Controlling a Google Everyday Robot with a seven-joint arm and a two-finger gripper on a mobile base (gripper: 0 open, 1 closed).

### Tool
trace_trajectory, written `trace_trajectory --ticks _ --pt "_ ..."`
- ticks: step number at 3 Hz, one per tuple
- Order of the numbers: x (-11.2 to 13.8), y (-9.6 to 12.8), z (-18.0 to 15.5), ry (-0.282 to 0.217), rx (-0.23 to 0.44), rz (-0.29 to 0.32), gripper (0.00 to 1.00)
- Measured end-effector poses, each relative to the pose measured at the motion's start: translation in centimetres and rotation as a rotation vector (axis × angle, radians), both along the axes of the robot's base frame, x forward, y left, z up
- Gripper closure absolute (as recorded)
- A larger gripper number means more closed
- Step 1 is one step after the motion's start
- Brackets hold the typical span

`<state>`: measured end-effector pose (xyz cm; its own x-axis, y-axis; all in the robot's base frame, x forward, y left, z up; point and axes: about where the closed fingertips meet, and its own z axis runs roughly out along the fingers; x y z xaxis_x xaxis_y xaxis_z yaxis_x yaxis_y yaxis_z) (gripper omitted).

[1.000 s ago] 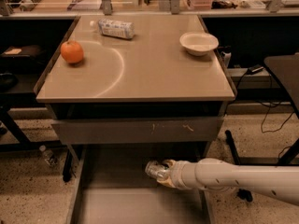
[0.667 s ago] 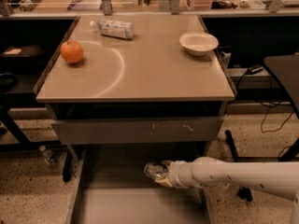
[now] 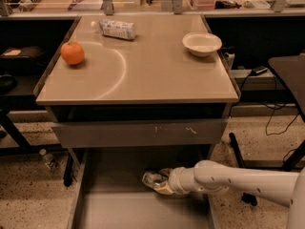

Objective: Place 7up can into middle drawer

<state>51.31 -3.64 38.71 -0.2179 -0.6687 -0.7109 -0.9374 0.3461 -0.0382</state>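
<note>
The 7up can point(image 3: 153, 179), small and silvery, is held sideways in my gripper point(image 3: 159, 182) over the back part of the open middle drawer point(image 3: 114, 209). The gripper is shut on the can and comes in from the right on a white arm point(image 3: 238, 179). The drawer is pulled out, with a flat grey-beige floor and low side walls. Whether the can touches the drawer floor I cannot tell.
The beige front panel point(image 3: 138, 132) with pale scratches sits above the drawer. On the tabletop point(image 3: 143, 75) lie an orange point(image 3: 72, 53), a white-labelled clear bottle point(image 3: 117, 29) and a white bowl point(image 3: 202, 44). A dark table point(image 3: 288, 75) stands at right.
The gripper with the can has shifted only slightly, a little lower over the drawer. Nothing else has moved.
</note>
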Motion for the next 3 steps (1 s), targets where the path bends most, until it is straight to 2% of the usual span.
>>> trace_trajectory --ticks 1,2,3 --pt "-0.99 1.01 -0.93 0.041 0.084 0.031 1.0" --pt "-1.22 1.2 -1.06 0.048 0.085 0.037 1.0" --pt "-1.22 1.21 -1.06 0.048 0.085 0.038 0.8"
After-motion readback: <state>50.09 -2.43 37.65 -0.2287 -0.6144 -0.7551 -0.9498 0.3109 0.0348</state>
